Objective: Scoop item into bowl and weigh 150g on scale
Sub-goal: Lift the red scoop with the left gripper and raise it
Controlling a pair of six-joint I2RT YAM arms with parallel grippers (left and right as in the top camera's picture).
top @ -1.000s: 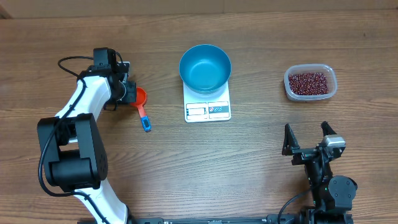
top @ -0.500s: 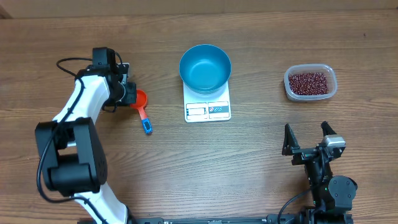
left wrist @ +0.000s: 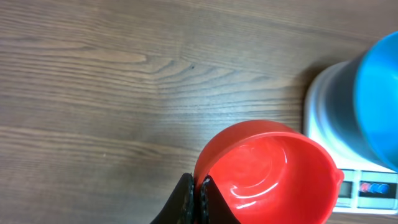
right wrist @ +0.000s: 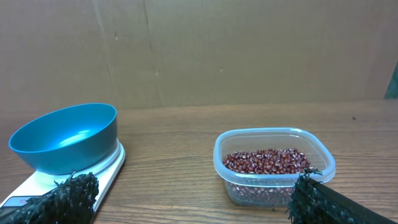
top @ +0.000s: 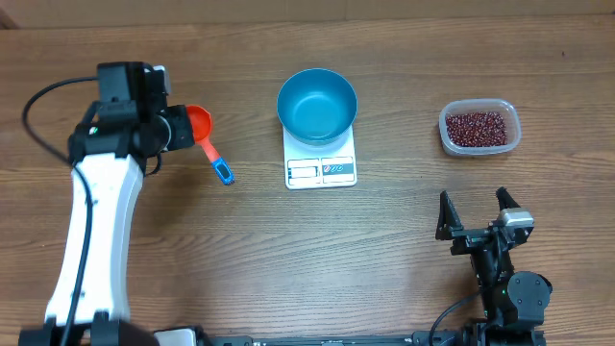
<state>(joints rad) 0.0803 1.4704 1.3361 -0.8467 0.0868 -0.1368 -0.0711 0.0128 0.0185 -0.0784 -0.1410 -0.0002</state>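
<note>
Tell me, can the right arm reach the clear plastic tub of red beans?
Probably yes: the open right hand faces the clear plastic tub of red beans, with only bare wooden table between.

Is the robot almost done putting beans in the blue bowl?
Not nearly. Done: the bowl sits on the scale, ready. In hand: the left gripper is shut on the rim of the red scoop, which is empty. Left: the beans all lie in the tub, the bowl is empty, so scooping and weighing are to come. The right gripper is open, holding nothing.
</note>
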